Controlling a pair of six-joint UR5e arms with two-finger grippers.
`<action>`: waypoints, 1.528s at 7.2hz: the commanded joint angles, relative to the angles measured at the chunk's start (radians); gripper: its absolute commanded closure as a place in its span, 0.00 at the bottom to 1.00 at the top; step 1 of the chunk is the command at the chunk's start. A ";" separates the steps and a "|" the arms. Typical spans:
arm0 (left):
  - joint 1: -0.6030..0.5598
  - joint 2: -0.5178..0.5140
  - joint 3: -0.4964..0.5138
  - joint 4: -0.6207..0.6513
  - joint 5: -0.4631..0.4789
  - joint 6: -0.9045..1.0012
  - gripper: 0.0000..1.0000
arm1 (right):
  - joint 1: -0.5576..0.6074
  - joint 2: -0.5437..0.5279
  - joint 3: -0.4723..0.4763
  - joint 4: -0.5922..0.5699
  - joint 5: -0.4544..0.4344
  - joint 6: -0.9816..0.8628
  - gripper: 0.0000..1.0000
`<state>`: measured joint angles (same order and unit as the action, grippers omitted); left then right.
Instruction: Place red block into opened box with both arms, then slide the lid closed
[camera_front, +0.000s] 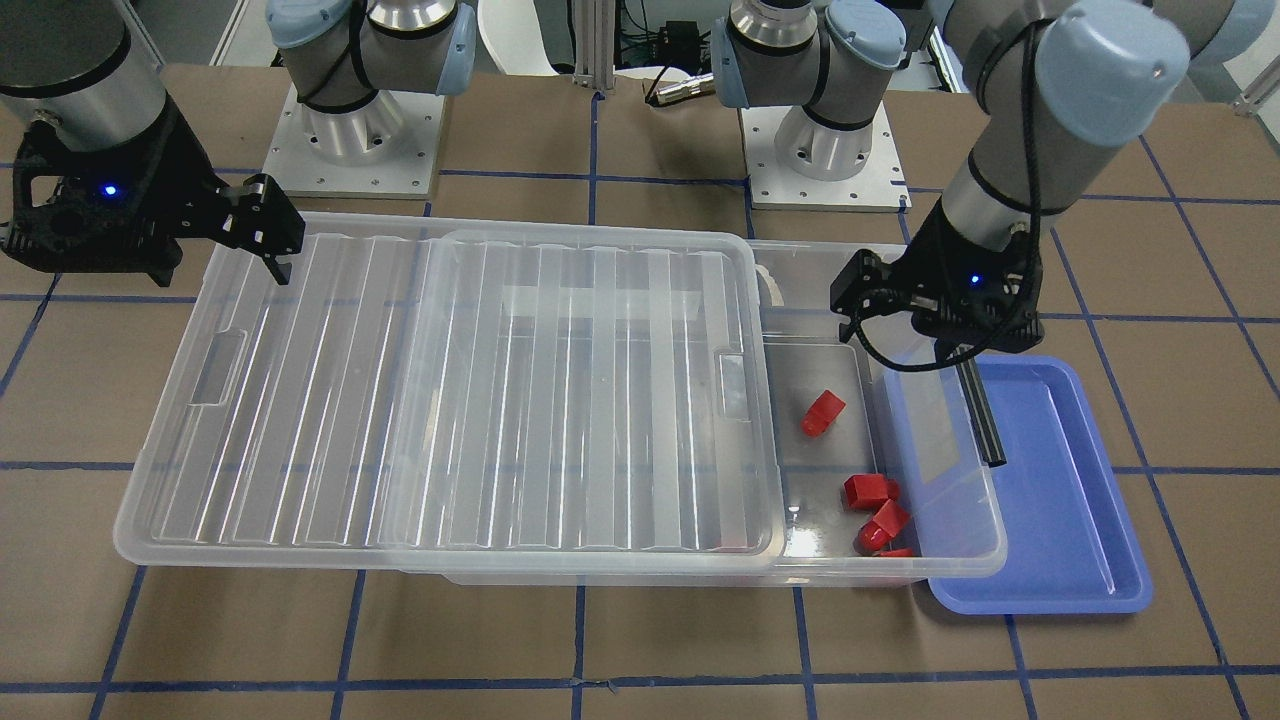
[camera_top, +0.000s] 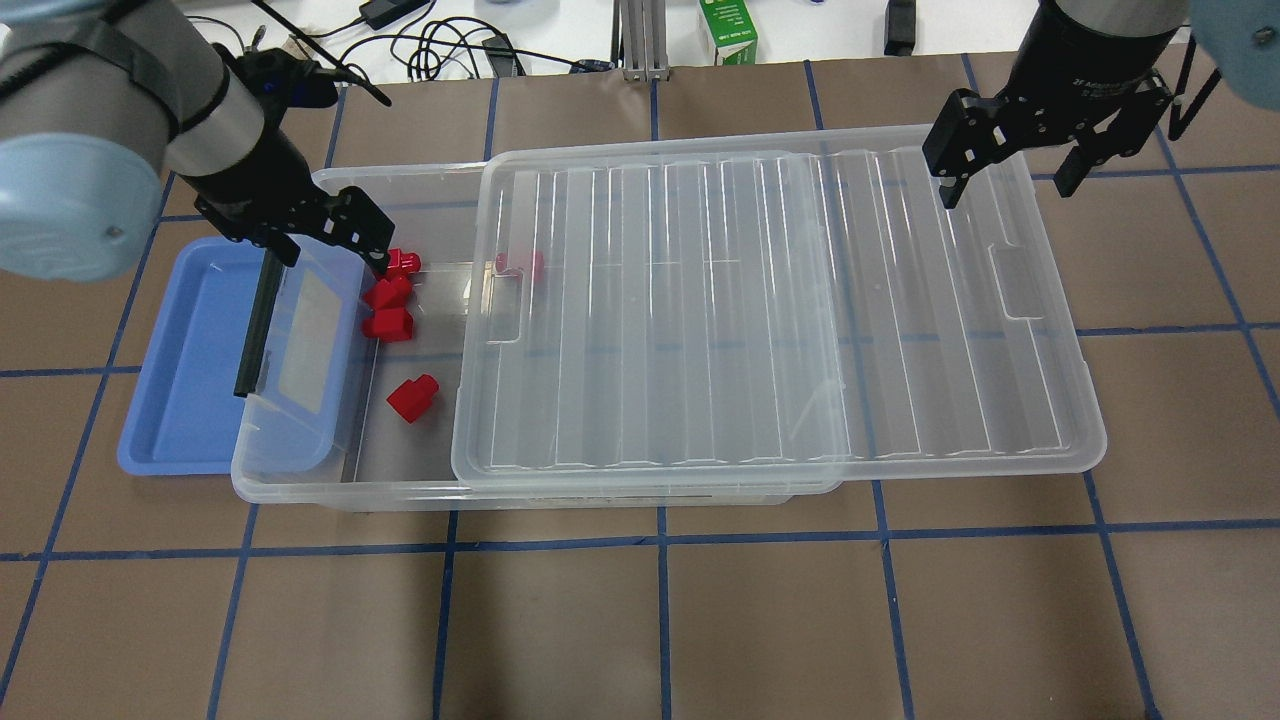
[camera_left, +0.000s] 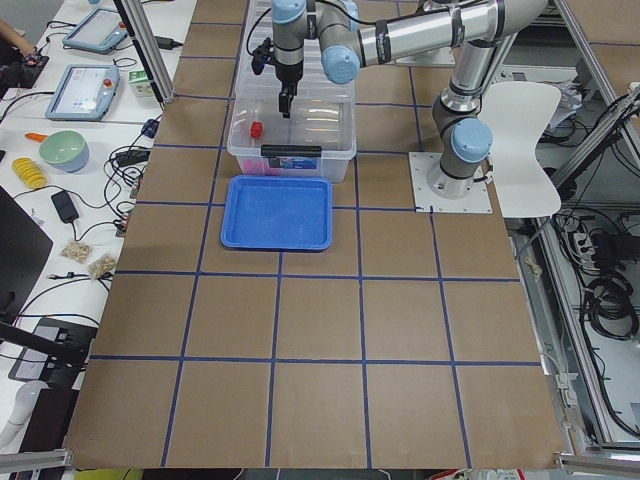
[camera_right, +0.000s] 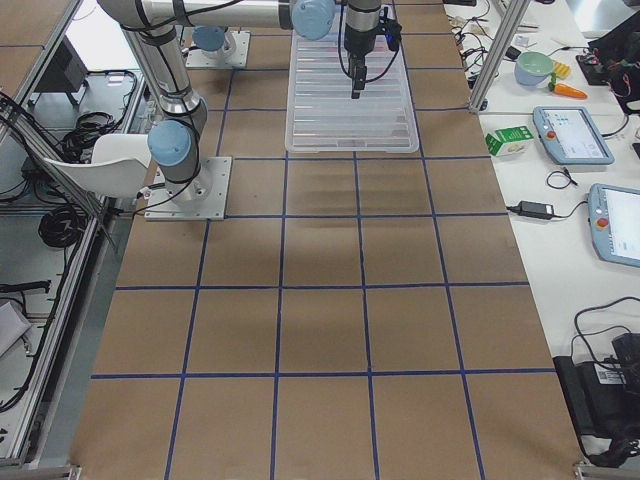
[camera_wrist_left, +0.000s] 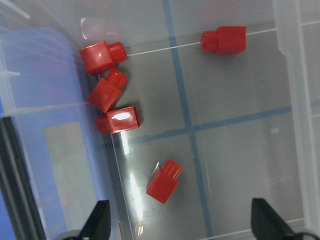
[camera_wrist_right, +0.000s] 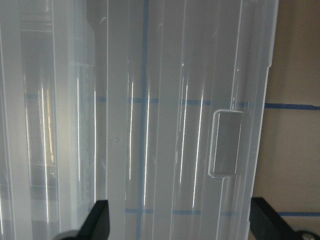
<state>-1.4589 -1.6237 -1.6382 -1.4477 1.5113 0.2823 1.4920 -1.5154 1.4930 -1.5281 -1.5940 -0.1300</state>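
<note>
The clear box (camera_top: 300, 488) lies along the table, and the ribbed lid (camera_top: 760, 300) is slid toward my right, so the box's left end stands uncovered. Several red blocks lie on the box floor there. One sits alone (camera_top: 413, 397), a cluster (camera_top: 390, 295) rests by the far wall, and another (camera_top: 520, 265) shows under the lid's edge. My left gripper (camera_top: 330, 245) hangs open over this uncovered end with nothing in it; the left wrist view shows a red block (camera_wrist_left: 164, 181) just ahead of the left gripper (camera_wrist_left: 182, 225). My right gripper (camera_top: 1010, 170) is open above the lid's far right end, near its handle notch (camera_wrist_right: 223, 144).
A blue tray (camera_top: 190, 340) lies partly under the box's left end. A black strip (camera_top: 255, 320) runs along that end wall. Both arm bases (camera_front: 350, 140) stand behind the box. Bare brown table with blue tape lines stretches in front of the box.
</note>
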 joint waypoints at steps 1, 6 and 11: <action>-0.026 0.016 0.121 -0.178 0.030 -0.043 0.00 | 0.001 -0.009 0.003 0.011 0.003 0.021 0.00; -0.092 0.013 0.199 -0.184 0.048 -0.193 0.00 | -0.074 -0.002 0.004 0.012 -0.014 -0.016 0.00; -0.101 0.012 0.176 -0.181 0.087 -0.186 0.00 | -0.295 0.113 0.009 -0.050 -0.011 -0.350 0.00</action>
<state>-1.5560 -1.6122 -1.4545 -1.6292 1.5815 0.0939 1.2335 -1.4333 1.5011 -1.5475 -1.6026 -0.4156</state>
